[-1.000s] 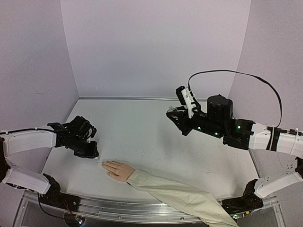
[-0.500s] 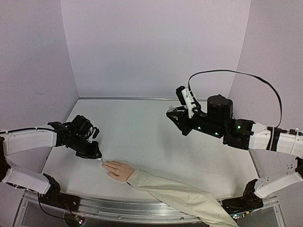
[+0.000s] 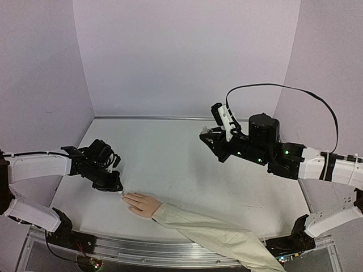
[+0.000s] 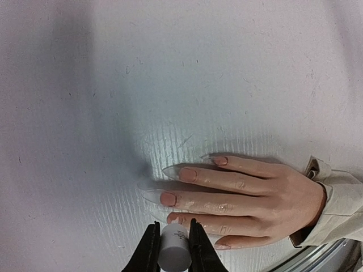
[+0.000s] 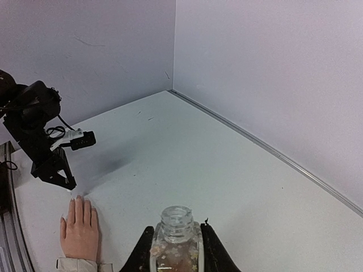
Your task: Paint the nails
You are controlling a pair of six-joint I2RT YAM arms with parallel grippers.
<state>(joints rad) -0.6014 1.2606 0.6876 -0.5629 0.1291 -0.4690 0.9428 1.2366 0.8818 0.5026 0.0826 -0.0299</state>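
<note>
- The left wrist view is showing what the top view cannot. The nails (image 4: 187,174) are pink at the bed and run out into long, clear, pointed tips, glossy against the matte skin.
- The top view is giving the whole layout. The mannequin hand (image 3: 142,203) is lying flat, palm down, on the white table (image 3: 170,141). Its long axis is running from the beige cloth sleeve (image 3: 215,235) at the near right out to fingertips pointing left.
- The left gripper (image 3: 113,186) is hovering just beyond those fingertips. Its jaws are pinching a small, round white cap (image 4: 174,252), which is sitting just beside the nails. Whether anything is touching a nail, I cannot tell.
- The right gripper (image 5: 177,229) is staying well apart from the hand, off to its far right. It is clamping tight around a small clear bottle (image 5: 177,249), upright, open at the neck, with speckled contents. Only its own wrist view is showing this.
</note>
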